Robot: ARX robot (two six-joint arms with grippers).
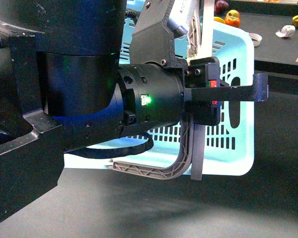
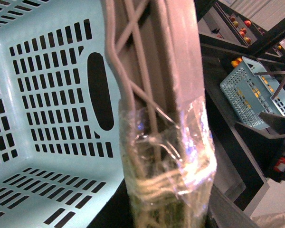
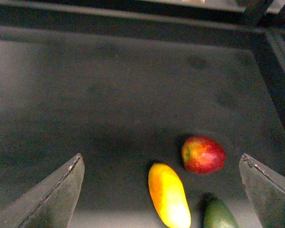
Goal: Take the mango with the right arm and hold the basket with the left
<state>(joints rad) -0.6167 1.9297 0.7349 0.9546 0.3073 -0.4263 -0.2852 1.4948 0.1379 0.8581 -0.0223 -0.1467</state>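
Front view, going left to right: the left arm (image 1: 89, 89) fills most of the shot. The left gripper (image 1: 253, 91) sits at the basket (image 1: 233, 144), with the raised grey handle (image 1: 196, 148) running up through it. The fingers are edge-on to the camera, so I can't tell if they're clamped on the handle or just around it. Left wrist view has the handle and its clear tape wrap (image 2: 190, 142) up the middle, the basket's inside on the left and shelves on the right, with no fingers showing there either.

Right wrist view is where it matters. The right gripper (image 3: 160, 159) is spread wide with nothing in it, both fingertips (image 3: 61, 190) over the dark table (image 3: 109, 95). The mango (image 3: 168, 194) lies on the table in the gap between the 2 tips, pretty much centred. Its long axis runs across the line joining them, a bit skewed. My read is that coming straight down and closing would squeeze its narrow width, maybe after a small wrist twist.

A red apple (image 3: 203, 154) sits just beside one end of the mango, and a dark green fruit (image 3: 218, 216) sits near the other end. Both are on the same side, so that finger has a tight slot to drop into. The right arm is obviously the nearer one.

The mango itself is smooth and plain, a longish oval with no ridges. It's deep orange-yellow at one end, fading to pale yellow at the other.
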